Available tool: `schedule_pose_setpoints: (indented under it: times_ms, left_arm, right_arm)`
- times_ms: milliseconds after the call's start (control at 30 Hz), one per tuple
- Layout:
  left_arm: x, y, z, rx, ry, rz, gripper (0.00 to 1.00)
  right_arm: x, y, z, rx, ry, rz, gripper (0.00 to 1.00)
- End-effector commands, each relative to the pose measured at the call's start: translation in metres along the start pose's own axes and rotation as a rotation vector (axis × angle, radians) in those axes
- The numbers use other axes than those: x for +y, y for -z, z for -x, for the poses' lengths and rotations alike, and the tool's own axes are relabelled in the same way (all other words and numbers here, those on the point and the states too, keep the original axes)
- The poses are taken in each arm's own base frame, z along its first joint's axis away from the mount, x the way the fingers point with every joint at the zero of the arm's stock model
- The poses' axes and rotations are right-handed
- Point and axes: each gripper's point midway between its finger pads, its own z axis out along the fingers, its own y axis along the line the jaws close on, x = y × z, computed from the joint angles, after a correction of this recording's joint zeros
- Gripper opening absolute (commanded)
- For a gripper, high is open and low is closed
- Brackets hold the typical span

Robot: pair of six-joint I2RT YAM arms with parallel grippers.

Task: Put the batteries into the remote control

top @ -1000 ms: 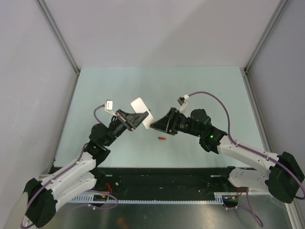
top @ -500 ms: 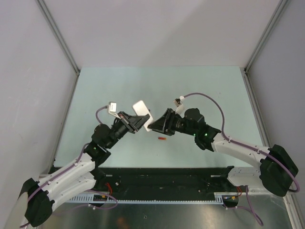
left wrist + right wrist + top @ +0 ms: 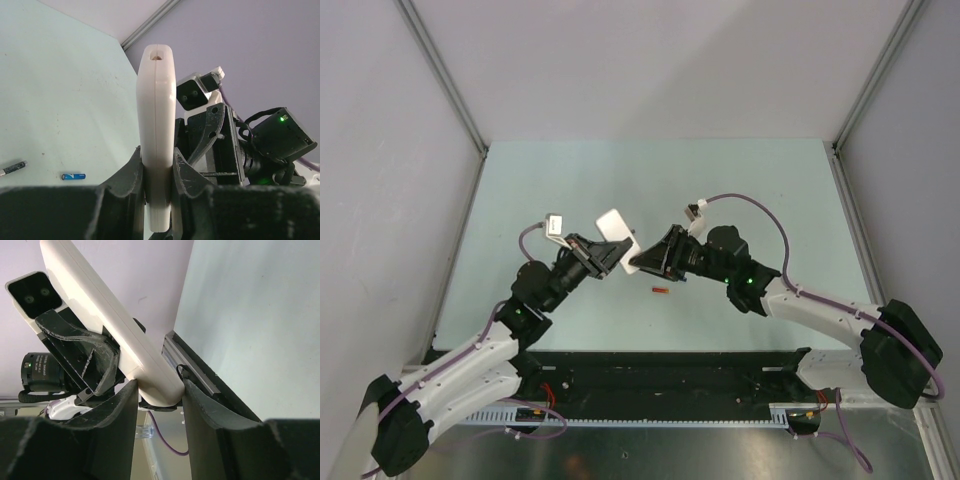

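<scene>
The remote control (image 3: 617, 232) hangs aloft, clamped on edge in your left gripper (image 3: 157, 167); your right gripper (image 3: 159, 390) has closed in over the last second and now brackets the remote's end, whether gripping I cannot tell; the orange-red battery (image 3: 660, 291) lies near the remote, unloaded; expect a regrip first

White remote control (image 3: 156, 100), blue battery (image 3: 73, 176), orange-red battery (image 3: 660, 291), pale mint-green table (image 3: 750, 180), left pincer (image 3: 157, 156) and right pincer (image 3: 160, 386) both black.

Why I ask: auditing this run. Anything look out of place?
The remote control is held in mid-air by both the left end effector and right end effector, while loose batteries lie scattered on the table.
</scene>
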Motion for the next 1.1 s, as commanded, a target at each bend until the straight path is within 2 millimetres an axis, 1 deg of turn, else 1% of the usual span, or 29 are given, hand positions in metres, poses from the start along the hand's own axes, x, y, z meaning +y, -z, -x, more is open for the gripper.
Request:
schedule_pose_setpoints:
  times_ms: [0,67,133,167,200,300,400,700,733,800,967,1067]
  left_arm:
    - [-0.031,-0.001,0.020,-0.054,-0.013,-0.081,0.00]
    - [-0.031,-0.001,0.020,-0.054,-0.008,-0.081,0.00]
    - [-0.031,-0.001,0.019,-0.052,-0.007,-0.081,0.00]
    - [-0.032,-0.001,0.019,-0.053,-0.007,-0.082,0.00]
    - [-0.033,-0.001,0.019,-0.054,-0.007,-0.083,0.00]
    - [-0.035,0.000,0.024,-0.071,-0.010,-0.085,0.00]
    - [-0.039,0.000,0.031,-0.093,-0.019,-0.091,0.00]
    - [-0.051,-0.003,0.044,-0.127,-0.041,-0.108,0.00]
    - [-0.050,-0.004,0.049,-0.150,-0.040,-0.093,0.00]
    - [-0.052,-0.004,0.052,-0.157,-0.046,-0.095,0.00]
    - [-0.055,-0.005,0.056,-0.167,-0.051,-0.100,0.00]
    - [-0.056,-0.006,0.057,-0.168,-0.051,-0.099,0.00]
  right_arm:
    - [0.025,-0.005,0.019,-0.065,-0.008,0.068,0.43]
    - [0.025,-0.007,0.019,-0.065,-0.016,0.068,0.43]
    - [0.025,-0.007,0.020,-0.070,-0.018,0.070,0.41]
    - [0.026,-0.008,0.020,-0.070,-0.018,0.074,0.39]
    - [0.025,-0.008,0.019,-0.066,-0.019,0.073,0.33]
    - [0.018,-0.009,0.015,-0.047,-0.020,0.050,0.27]
    - [0.012,-0.010,0.008,-0.021,-0.011,0.029,0.24]
    - [-0.003,-0.005,-0.004,0.032,0.010,-0.035,0.19]
    - [-0.007,-0.005,-0.006,0.038,0.009,-0.051,0.19]
    - [-0.010,-0.004,-0.008,0.046,0.019,-0.062,0.19]
    - [-0.023,-0.001,-0.014,0.075,0.032,-0.109,0.19]
    - [-0.027,0.001,-0.016,0.084,0.033,-0.126,0.20]
